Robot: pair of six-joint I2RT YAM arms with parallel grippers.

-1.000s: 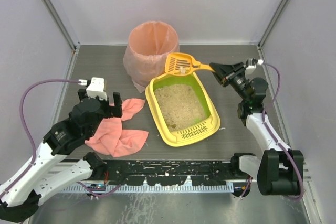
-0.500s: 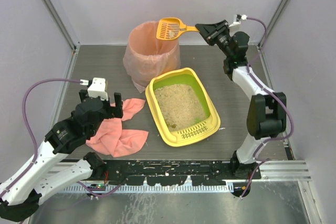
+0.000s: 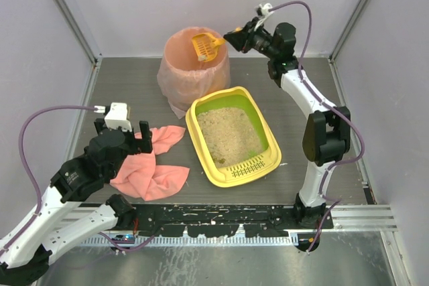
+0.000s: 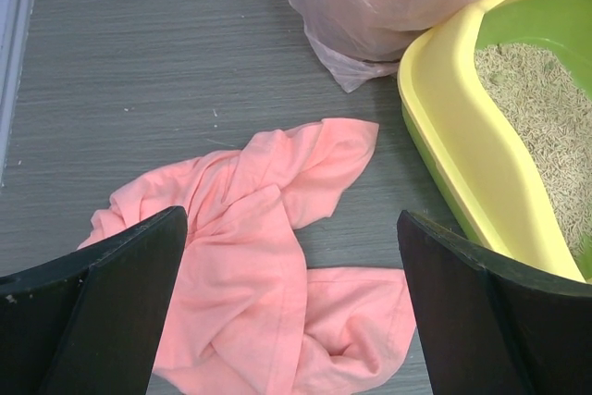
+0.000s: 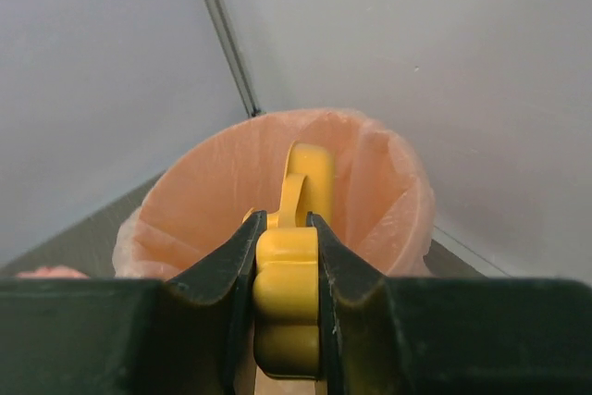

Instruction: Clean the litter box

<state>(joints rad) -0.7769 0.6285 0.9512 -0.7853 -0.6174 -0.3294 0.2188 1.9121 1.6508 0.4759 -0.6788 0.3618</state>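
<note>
Top external view: your right gripper (image 3: 231, 36) holds the scoop (image 3: 203, 45) tipped nose-down over the pink-lined bin (image 3: 191, 72), so I judge you are at the dumping step. The litter box (image 3: 196, 140) sits just in front of the bin, with litter inside.

Left wrist view: your left gripper (image 4: 291, 224) hangs over the pink cloth (image 4: 268, 275) with its jaws wide apart, and the box's yellow rim shows at the right.

Right wrist view: both fingers (image 5: 222, 265) are clamped on the scoop's handle, and its blade is inside the bin mouth. Next you likely need a shake or a further tilt, then a return to the box for another pass.
</note>
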